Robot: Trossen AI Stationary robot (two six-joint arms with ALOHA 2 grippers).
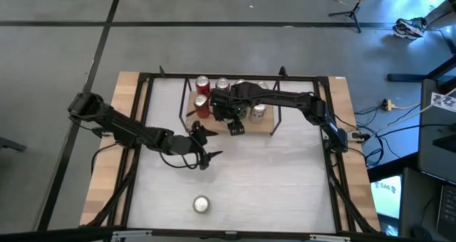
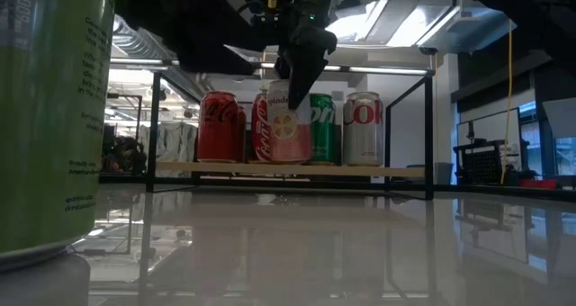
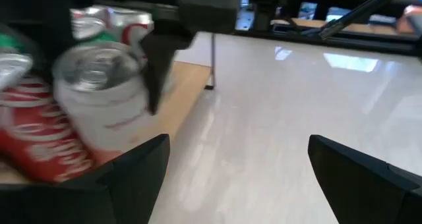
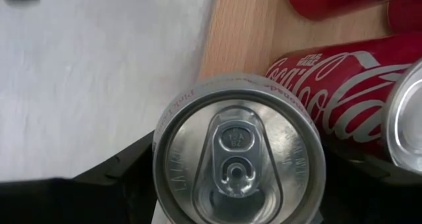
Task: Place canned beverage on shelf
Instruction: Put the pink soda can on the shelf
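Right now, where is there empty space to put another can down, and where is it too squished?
The widest bare patch is the white table between the shelf and the lone can at the near edge. The shelf is crowded: red cans and others fill it, and the right gripper holds a pink can at its front edge.

Right gripper (image 1: 236,123) fingers clamped, left gripper (image 1: 206,144) fingers spread, idle
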